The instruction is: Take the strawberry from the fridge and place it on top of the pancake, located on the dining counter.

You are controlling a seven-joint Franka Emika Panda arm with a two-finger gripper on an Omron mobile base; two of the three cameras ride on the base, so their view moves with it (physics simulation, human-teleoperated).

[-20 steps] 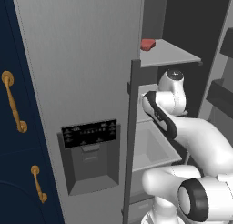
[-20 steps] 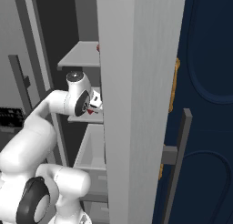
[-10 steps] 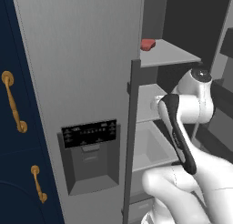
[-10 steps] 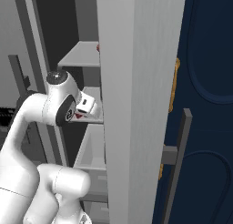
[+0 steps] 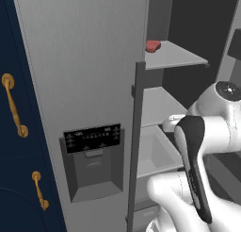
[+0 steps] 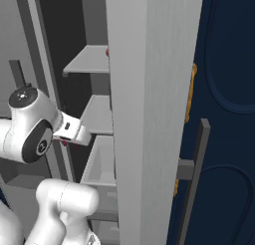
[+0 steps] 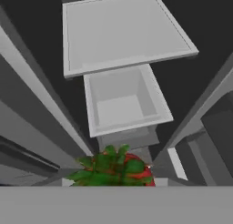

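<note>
Strawberry (image 7: 119, 170) held in front of fridge (image 5: 89, 85) drawer (image 7: 123, 100), apparently

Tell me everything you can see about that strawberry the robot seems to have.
The strawberry is bright red with a ragged crown of green leaves that covers most of it. In the hand view it sits at the very bottom, right at the gripper, with the fridge shelves and bin beyond it. The fingers themselves are hidden, so the grip itself cannot be seen.

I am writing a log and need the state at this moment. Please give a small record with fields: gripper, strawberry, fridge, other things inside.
gripper: two-finger gripper, closed on the berry, facing into the fridge
strawberry: small red strawberry with green leaves, held
fridge: tall grey fridge, open
upper shelf: flat red lump lies near its edge
ahead of hand: grey open-topped drawer
</note>
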